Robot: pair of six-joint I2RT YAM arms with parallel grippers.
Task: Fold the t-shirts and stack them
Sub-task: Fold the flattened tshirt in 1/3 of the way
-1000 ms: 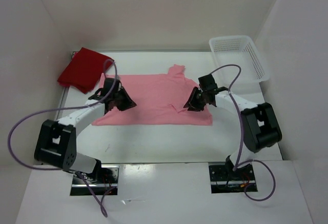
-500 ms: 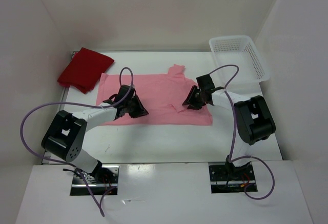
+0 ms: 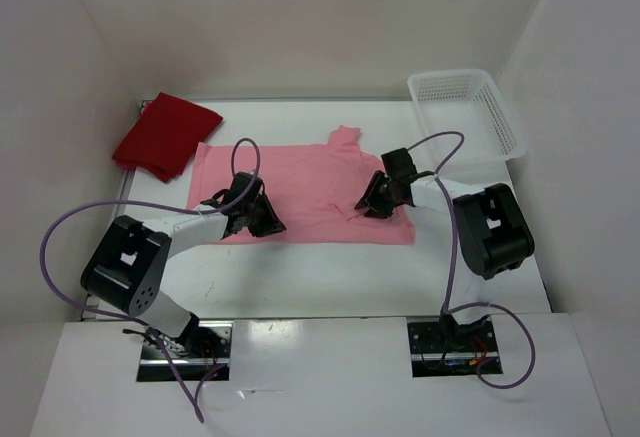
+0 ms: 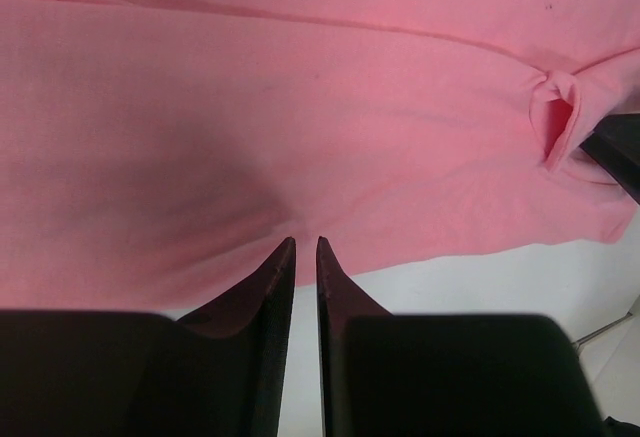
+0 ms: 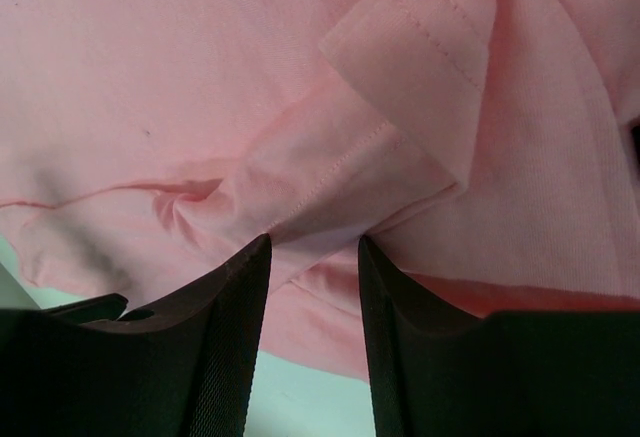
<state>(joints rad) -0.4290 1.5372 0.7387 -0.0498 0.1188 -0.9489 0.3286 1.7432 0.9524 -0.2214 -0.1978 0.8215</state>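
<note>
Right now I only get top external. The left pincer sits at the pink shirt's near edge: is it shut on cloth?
Observer: The left wrist view shows the left pincer with its fingers almost together, a thin slit between them, and the tips at the hem of the light pink t-shirt. No cloth is pinched.
Operator: And the right one?
Observer: The right wrist view shows the right pincer open, with a stitched, folded-back sleeve flap lying just past the gap.
Operator: Any wrinkles there?
Observer: Yes, there is a small twisted pucker in the cloth, left of that flap in the right wrist view.
</note>
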